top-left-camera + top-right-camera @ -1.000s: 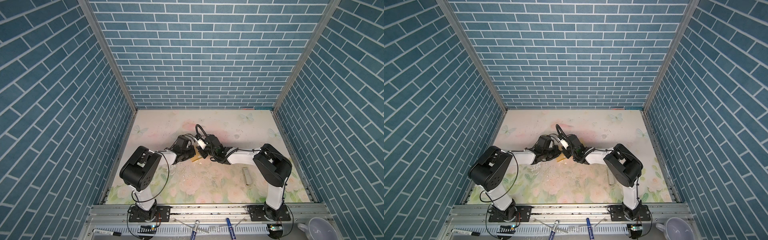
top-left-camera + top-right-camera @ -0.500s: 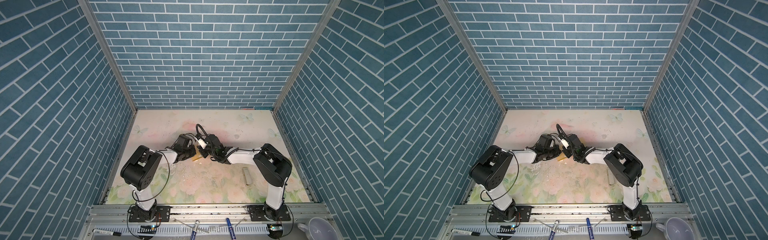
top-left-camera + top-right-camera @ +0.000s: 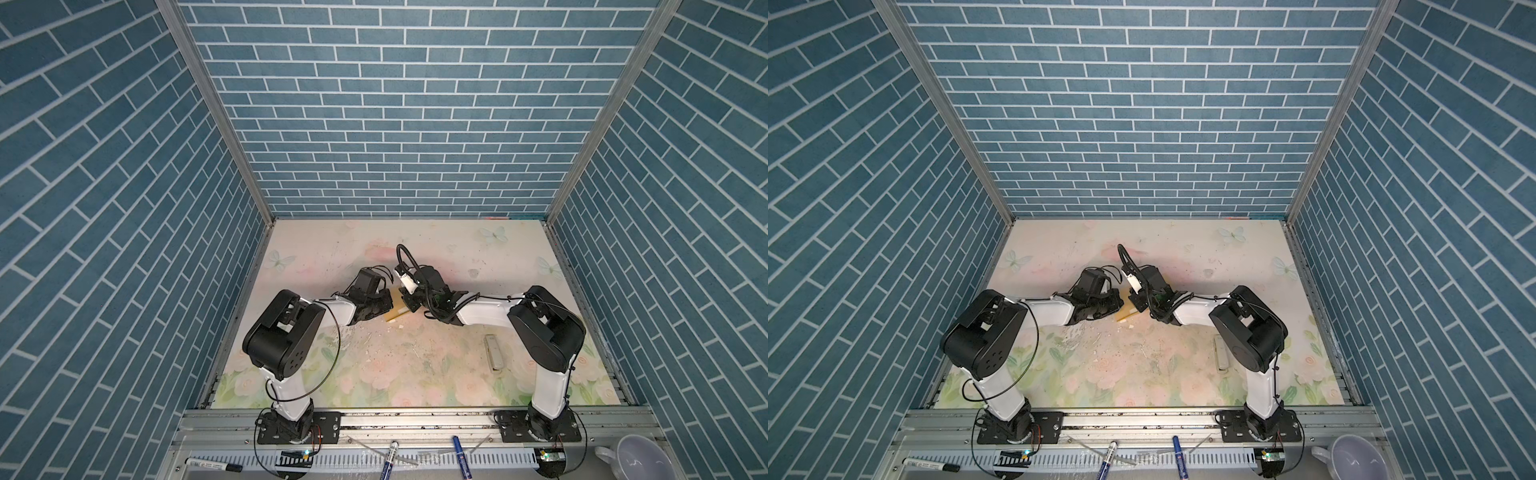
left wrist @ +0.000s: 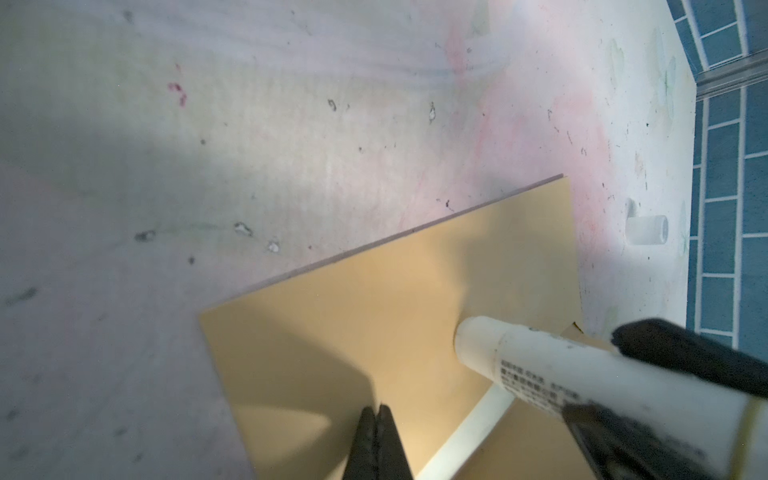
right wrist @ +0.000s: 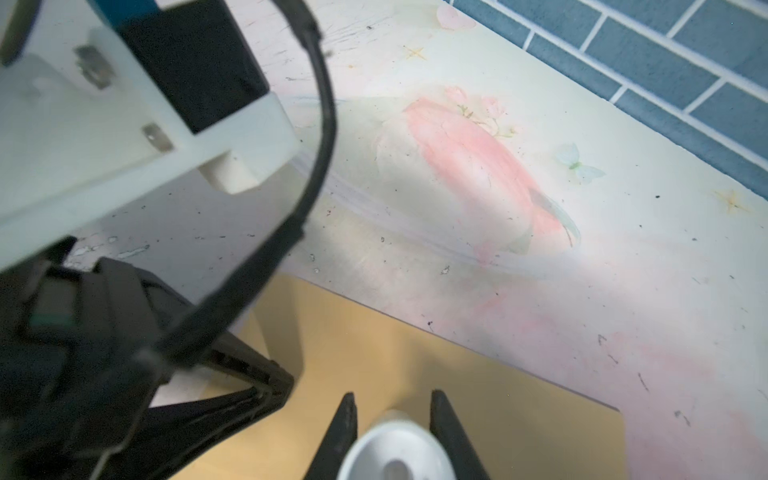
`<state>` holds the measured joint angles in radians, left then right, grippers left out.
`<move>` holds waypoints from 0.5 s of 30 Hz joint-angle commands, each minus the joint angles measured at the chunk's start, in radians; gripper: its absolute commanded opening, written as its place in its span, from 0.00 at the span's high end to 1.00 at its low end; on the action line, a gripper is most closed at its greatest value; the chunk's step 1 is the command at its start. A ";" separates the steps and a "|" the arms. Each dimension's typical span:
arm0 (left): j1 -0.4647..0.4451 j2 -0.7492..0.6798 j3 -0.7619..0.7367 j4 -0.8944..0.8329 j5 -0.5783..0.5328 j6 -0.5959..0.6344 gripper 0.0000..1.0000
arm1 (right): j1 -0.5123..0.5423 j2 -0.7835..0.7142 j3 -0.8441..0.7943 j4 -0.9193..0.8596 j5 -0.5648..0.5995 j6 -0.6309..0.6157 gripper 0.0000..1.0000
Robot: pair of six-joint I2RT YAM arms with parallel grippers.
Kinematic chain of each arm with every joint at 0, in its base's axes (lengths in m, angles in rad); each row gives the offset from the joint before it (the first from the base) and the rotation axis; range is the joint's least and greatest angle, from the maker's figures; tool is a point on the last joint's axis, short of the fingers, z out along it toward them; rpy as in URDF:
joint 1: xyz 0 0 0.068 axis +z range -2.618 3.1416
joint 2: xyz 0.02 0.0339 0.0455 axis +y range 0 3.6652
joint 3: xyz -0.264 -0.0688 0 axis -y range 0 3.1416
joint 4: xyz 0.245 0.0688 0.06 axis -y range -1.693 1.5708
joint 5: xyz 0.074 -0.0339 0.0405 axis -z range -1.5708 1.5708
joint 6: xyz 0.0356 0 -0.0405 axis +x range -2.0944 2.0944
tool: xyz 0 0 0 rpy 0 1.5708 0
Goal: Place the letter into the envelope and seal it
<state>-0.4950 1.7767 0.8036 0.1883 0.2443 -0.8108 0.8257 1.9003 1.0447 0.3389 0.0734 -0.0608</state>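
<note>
The mustard-yellow envelope (image 4: 374,311) lies flat on the table, a small strip of it showing between the arms in both top views (image 3: 397,312) (image 3: 1128,314). My left gripper (image 4: 378,415) is shut, its tips together over the envelope's surface with nothing between them. My right gripper (image 5: 392,405) is shut on a white glue stick (image 4: 540,365), whose round end meets the envelope near a white strip (image 4: 469,432) along a fold. The two grippers (image 3: 384,305) (image 3: 412,305) stand close together over the envelope. The letter is hidden.
A small white cap (image 4: 646,229) lies on the table beyond the envelope. A grey bar (image 3: 493,352) lies on the floral table at the right. Markers (image 3: 390,457) and a cup (image 3: 636,461) sit past the front rail. Blue brick walls close three sides.
</note>
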 commanded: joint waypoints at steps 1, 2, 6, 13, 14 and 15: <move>0.004 0.061 -0.034 -0.180 -0.080 0.024 1.00 | -0.038 0.010 -0.018 -0.097 0.100 -0.080 1.00; 0.004 0.060 -0.034 -0.181 -0.081 0.024 1.00 | -0.041 0.010 -0.018 -0.101 0.102 -0.080 1.00; 0.004 0.061 -0.032 -0.182 -0.083 0.022 1.00 | -0.060 0.002 -0.030 -0.110 0.107 -0.079 1.00; 0.003 0.061 -0.030 -0.185 -0.084 0.022 1.00 | -0.105 -0.019 -0.063 -0.125 0.110 -0.068 1.00; 0.004 0.061 -0.030 -0.185 -0.084 0.024 1.00 | -0.112 -0.022 -0.069 -0.126 0.111 -0.068 1.00; 0.004 0.061 -0.030 -0.185 -0.085 0.023 1.00 | -0.118 -0.026 -0.076 -0.126 0.113 -0.068 1.00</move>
<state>-0.4961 1.7767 0.8062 0.1829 0.2401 -0.8104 0.7559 1.8843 1.0294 0.3283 0.0856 -0.0608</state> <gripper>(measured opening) 0.045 0.270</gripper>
